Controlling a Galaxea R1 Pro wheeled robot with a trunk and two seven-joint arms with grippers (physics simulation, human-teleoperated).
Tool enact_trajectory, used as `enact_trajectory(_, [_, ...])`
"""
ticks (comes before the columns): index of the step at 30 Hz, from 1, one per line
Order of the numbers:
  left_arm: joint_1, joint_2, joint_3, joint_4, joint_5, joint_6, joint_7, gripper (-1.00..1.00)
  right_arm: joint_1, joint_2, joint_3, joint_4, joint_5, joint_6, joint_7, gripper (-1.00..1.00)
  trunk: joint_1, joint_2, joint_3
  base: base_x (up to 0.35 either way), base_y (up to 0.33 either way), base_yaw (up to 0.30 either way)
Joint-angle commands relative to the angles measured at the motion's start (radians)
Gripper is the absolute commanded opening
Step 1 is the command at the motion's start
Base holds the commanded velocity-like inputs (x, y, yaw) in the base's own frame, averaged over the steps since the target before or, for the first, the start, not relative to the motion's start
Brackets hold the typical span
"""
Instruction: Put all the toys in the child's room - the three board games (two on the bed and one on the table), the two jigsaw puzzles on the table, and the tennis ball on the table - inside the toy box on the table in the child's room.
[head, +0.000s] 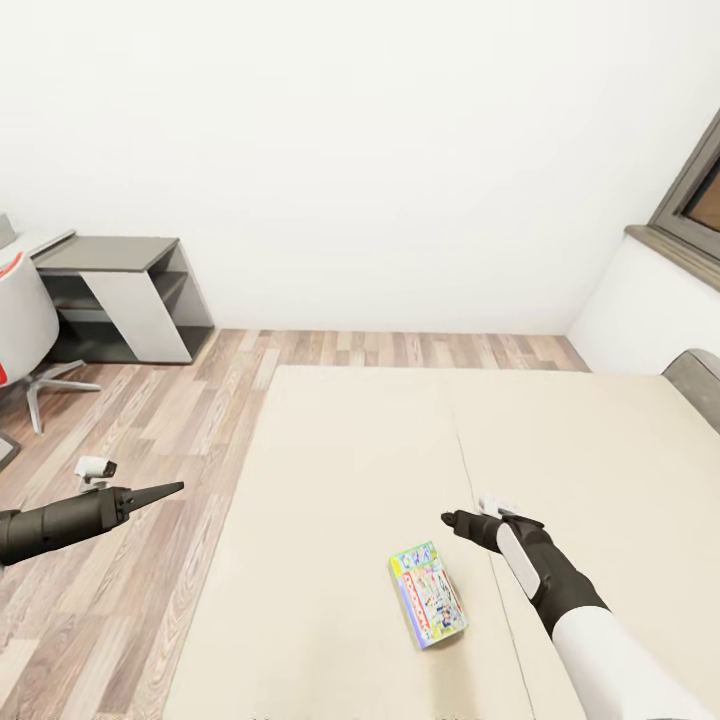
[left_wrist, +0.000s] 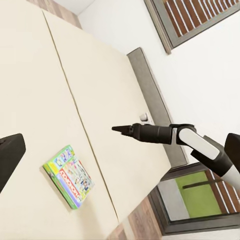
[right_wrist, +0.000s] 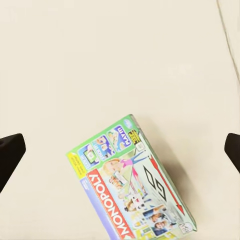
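One board game (head: 428, 594), a flat green, white and red box lettered "MONOPOLY", lies on the beige bed (head: 360, 450) near its front edge. In the right wrist view the box (right_wrist: 131, 181) lies flat on the mattress between and beyond the two widely spread fingers. My right gripper (head: 448, 517) hovers open over the bed, just right of and beyond the box, not touching it. My left gripper (head: 175, 489) hangs open over the wood floor to the bed's left, holding nothing. The left wrist view shows the box (left_wrist: 68, 176) and the right gripper (left_wrist: 116, 129) above the mattress.
A grey headboard (head: 700, 385) ends the bed at the right, under a grey-framed window (head: 695, 195). A low dark-grey-topped desk (head: 120, 290) and a white swivel chair (head: 20, 320) stand at the back left against the white wall. Wood floor (head: 150, 420) runs along the bed.
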Motion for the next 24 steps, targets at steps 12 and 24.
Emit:
enact_trajectory(12, [-0.001,-0.002,0.001,0.004,-0.004,0.009,-0.004,1.00,0.000,-0.001,-0.001,0.002,-0.006,-0.001,0.021,1.00,0.000,-0.002,-0.022,0.000,0.000,0.000])
enact_trajectory(24, [0.000,-0.002,0.001,0.004,-0.005,0.009,-0.004,1.00,0.000,-0.003,-0.002,0.005,-0.004,-0.006,0.021,1.00,0.000,-0.002,-0.041,0.000,0.000,0.000])
